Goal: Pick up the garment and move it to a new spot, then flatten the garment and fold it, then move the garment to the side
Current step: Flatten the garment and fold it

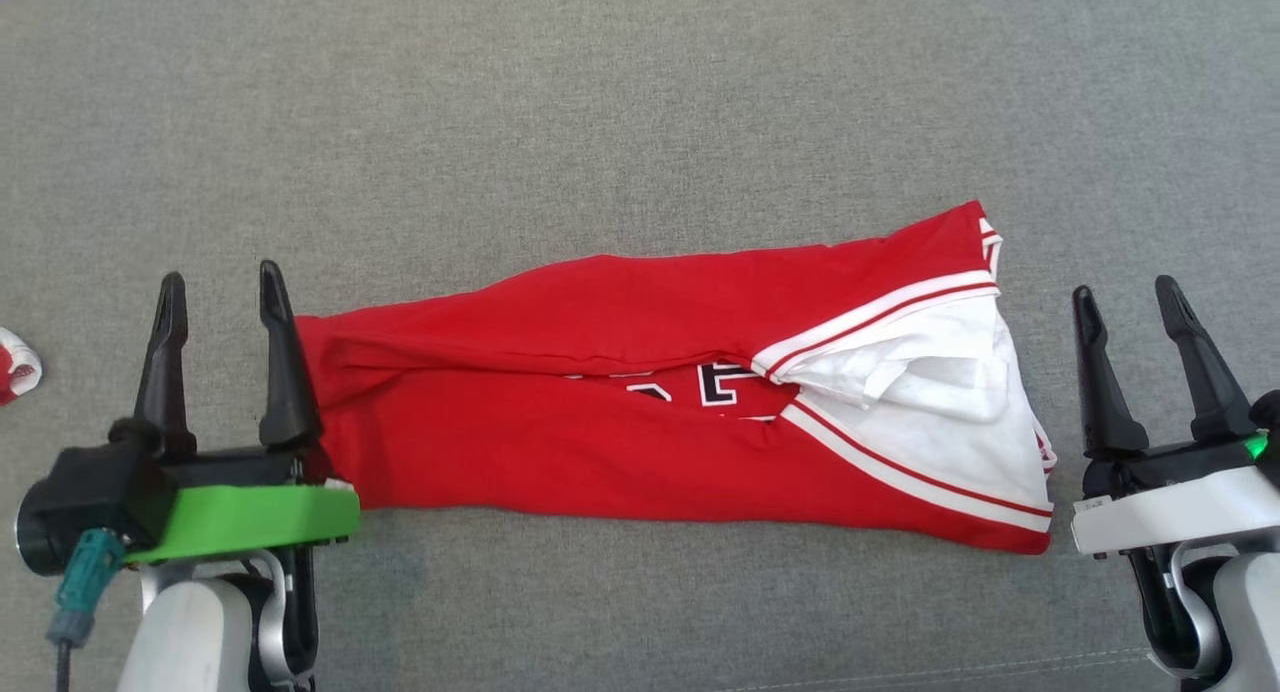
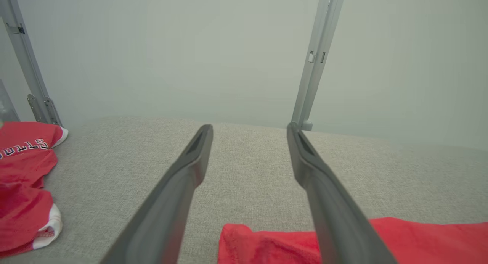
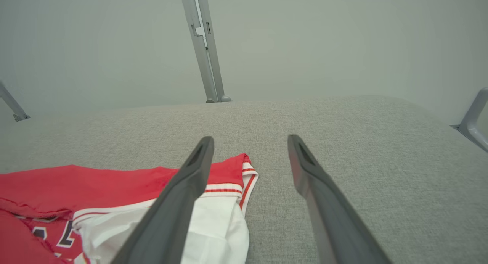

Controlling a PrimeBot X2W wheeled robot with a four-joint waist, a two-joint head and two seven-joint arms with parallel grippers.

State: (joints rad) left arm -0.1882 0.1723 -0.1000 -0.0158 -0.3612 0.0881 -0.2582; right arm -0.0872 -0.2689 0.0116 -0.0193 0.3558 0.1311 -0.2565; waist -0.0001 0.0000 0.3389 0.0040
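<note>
Surface: grey woven cloth (image 1: 640, 92) runs under and ahead of both grippers. A plain pale wall (image 2: 228, 46) stands past its far edge.

Garment: red jersey (image 1: 560, 452), lying flat and folded lengthwise into a long band between the two grippers.
- The two long edges meet along the middle, and part of some black-and-white lettering shows in the gap.
- The end nearer the right gripper is turned back, showing white lining and red-and-white striped trim.
- The end nearer the left gripper is plain red.

Post: one grey metal post (image 2: 316, 61) rises beyond the left fingertips. The same post shows beyond the right fingertips, at the far edge of the surface.

Left gripper (image 1: 221, 272): fingers spread, nothing between them. The plain red end lies just beside and partly beneath its inner finger (image 2: 335, 218). Whether they touch, I cannot tell.

Right gripper (image 1: 1125, 286): fingers spread and empty, with bare grey cloth between the tips. It stands just beside the striped end, apart from it. In the right wrist view the white lining passes beneath the inner finger (image 3: 171, 210).

Second red item (image 2: 23, 172): crumpled, with white trim and lettering. It lies well out on the left gripper's outer side, apart from the jersey.
</note>
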